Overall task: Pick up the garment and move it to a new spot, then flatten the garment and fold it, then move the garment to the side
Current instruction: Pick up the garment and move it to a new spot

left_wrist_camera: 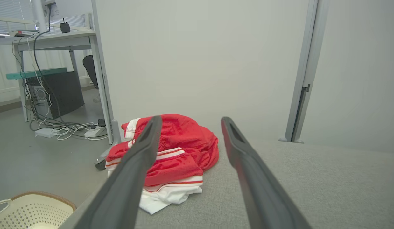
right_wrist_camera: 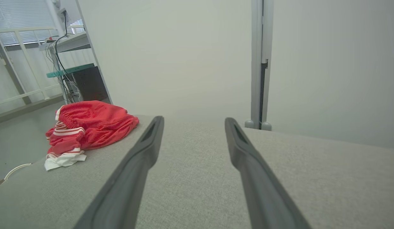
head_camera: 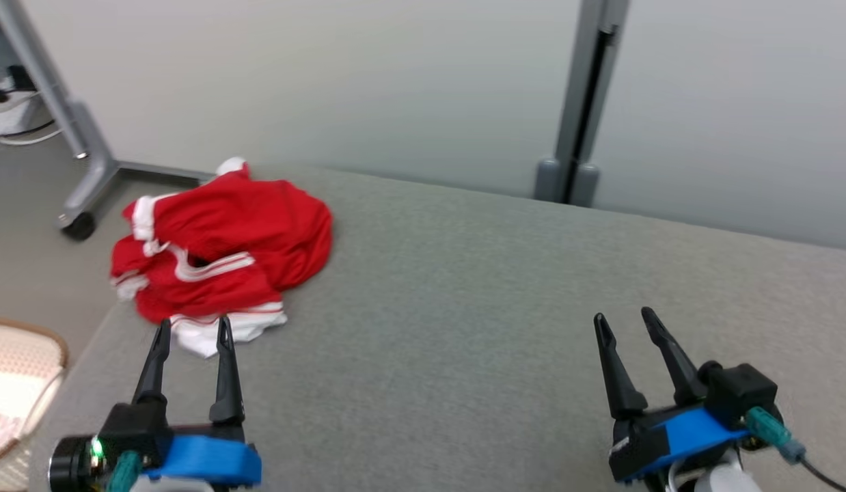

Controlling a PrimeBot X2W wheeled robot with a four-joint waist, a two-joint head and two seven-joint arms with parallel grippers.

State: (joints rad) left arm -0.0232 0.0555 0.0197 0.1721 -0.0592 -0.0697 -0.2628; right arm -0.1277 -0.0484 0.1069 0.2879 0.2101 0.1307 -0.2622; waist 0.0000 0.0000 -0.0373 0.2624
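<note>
Red with white stripes, the garment point(head_camera: 221, 249) lies crumpled in a heap at the far left corner of the grey table point(head_camera: 478, 301), close to its edge; the left gripper point(head_camera: 194, 322) stands just before the heap, fingers wide apart and holding nothing, probably because it is the nearest for the pick; the right gripper point(head_camera: 622, 313), also wide open and empty, rests well apart from the heap over the bare table.

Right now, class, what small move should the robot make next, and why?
Probably ease the left claw forward and down onto the garment: it lies crumpled and untouched just ahead of that open claw, while the right claw is farther off.
</note>
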